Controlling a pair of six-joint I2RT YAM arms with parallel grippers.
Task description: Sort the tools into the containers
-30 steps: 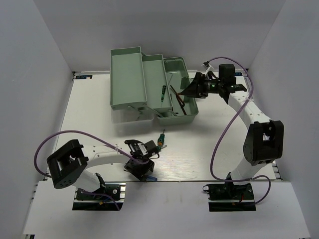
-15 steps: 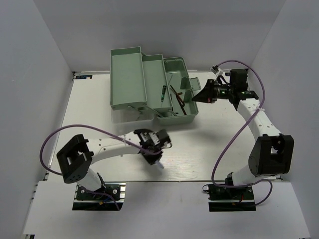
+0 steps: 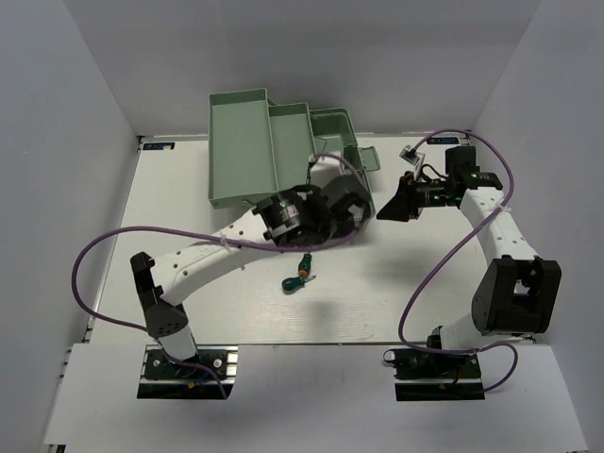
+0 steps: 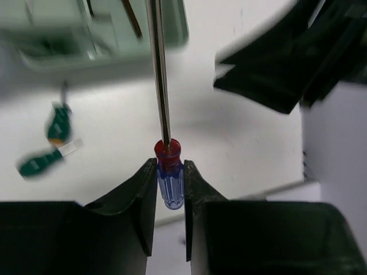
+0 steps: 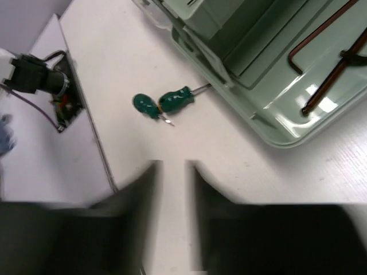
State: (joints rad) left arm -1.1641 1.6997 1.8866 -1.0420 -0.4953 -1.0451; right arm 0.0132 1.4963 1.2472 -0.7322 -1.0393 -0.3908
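White table (image 3: 170, 236), plain white walls. Mint-green toolbox (image 3: 241, 142) open, trays fanned out.
- Changed: left gripper (image 4: 170, 172) was well in front of toolbox a second ago, now over its near-right part. Jaws narrow, clamped on blue-handled screwdriver (image 4: 170, 189), shaft pointing at toolbox. Judgement: pick done, drop into tray next.
- Changed: right gripper (image 5: 173, 169) pulled back to right of toolbox, jaws part open, empty.
- Two green-handled screwdrivers (image 5: 166, 102) unsorted, just in front of toolbox.
- Dark hex keys (image 5: 321, 63) inside toolbox base.
- Writing: none legible.
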